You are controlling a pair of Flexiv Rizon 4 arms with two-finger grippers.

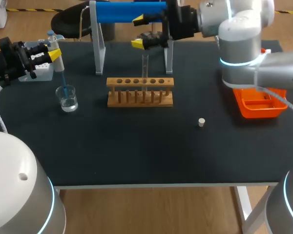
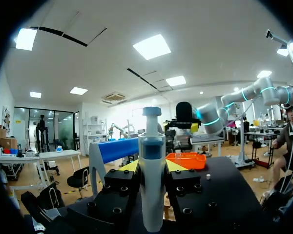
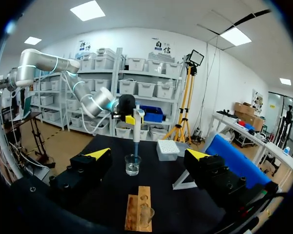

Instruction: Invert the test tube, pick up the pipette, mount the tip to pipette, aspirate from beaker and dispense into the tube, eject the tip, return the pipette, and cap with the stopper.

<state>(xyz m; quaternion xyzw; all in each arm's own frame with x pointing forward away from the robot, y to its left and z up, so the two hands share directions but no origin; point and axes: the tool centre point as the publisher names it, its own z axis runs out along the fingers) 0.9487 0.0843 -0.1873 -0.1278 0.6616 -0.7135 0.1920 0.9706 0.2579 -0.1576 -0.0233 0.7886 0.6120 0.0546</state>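
- While aspirating from the beaker, keep the pipette upright, with its blue tip well under the liquid and off the glass floor.
- Gripped by the left gripper: both yellow-tipped fingers pressed against the pipette body from two sides, plunger knob uppermost in the left wrist view.
- Found at the far left of the table: beaker just right of the white tip box and a little nearer.
- Draw slowly and pause before lifting, to avoid pulling in air; likely the main risk at this step.
- Lift straight up until clear of the rim; a sideways drag could tip so light a beaker.
- Then carry rightward to the test tube, standing upright in the wooden rack at mid-table.
- Line up directly over the narrow tube mouth before lowering; little room for error there, by the look of it.
- Spread wide and holding nothing: right gripper, hovering above the test tube and slightly beyond it; best kept out of the pipette's path.
- Lying alone on the cloth right of the rack, well apart from it: stopper, short of the orange tray; leave until last.
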